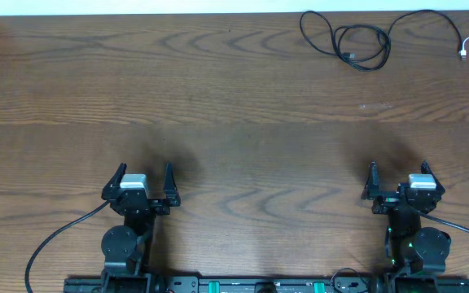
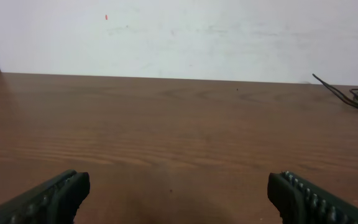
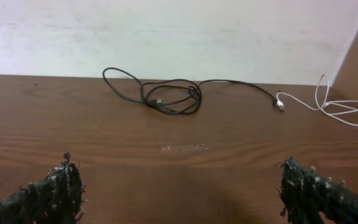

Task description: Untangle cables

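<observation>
Cables [image 1: 348,55] lie upper right on the bench [image 1: 218,106]; left tool [image 1: 144,171] sits lower left, right tool [image 1: 399,168] lower right.

White cable [image 1: 465,53] partly beyond right edge

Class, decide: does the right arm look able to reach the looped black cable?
Probably yes: only bare table lies between the open right gripper and the black cable, though that lies far off near the back edge.

A dark brown wooden table [image 1: 234,106] with wavy grain was seen in all three views. A small pale scuff [image 1: 374,105] was marked on its far right part. Behind it a white wall [image 2: 185,37] was shown, on which a tiny red speck [image 2: 106,17] was noted.
</observation>
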Available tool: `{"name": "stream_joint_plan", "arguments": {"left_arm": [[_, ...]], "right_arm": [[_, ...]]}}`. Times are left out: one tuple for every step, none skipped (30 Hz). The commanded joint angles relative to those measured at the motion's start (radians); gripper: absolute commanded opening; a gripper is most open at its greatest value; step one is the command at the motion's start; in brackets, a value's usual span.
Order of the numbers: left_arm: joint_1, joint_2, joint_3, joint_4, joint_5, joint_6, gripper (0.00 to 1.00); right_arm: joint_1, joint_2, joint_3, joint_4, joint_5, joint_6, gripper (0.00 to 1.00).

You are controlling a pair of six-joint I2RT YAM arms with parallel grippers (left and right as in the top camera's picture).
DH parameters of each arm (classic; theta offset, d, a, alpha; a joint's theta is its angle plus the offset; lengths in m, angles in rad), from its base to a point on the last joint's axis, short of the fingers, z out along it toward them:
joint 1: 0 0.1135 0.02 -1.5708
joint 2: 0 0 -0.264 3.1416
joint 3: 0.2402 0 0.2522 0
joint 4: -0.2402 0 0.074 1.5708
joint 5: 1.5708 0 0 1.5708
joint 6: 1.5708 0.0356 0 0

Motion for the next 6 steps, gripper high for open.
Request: {"name": "stream_joint_plan", "arguments": {"left_arm": [[0.004, -0.006, -0.013, -0.047, -0.016, 0.01, 0.98], [0.004, -0.006, -0.013, -0.047, -0.016, 0.01, 0.98], [0.004, -0.006, -0.013, -0.047, -0.016, 0.01, 0.98], [0.004, -0.006, -0.013, -0.047, -0.016, 0.01, 0.98], [0.004, -0.006, -0.013, -0.047, -0.016, 0.01, 0.98], [0.004, -0.006, -0.013, -0.047, -0.016, 0.01, 0.98]], "right_arm": [[0.008, -0.006, -0.002, -0.004, 0.008, -0.008, 0.99], [0.008, -0.006, -0.002, -0.004, 0.008, -0.008, 0.99], [0.008, -0.006, -0.002, -0.004, 0.008, -0.008, 0.99], [0.008, -0.006, -0.002, -0.004, 0.008, -0.008, 0.99], [0.008, -0.006, -0.002, -0.004, 0.008, -0.008, 0.99], [0.008, -0.006, -0.002, -0.004, 0.008, -0.008, 0.99]]}}
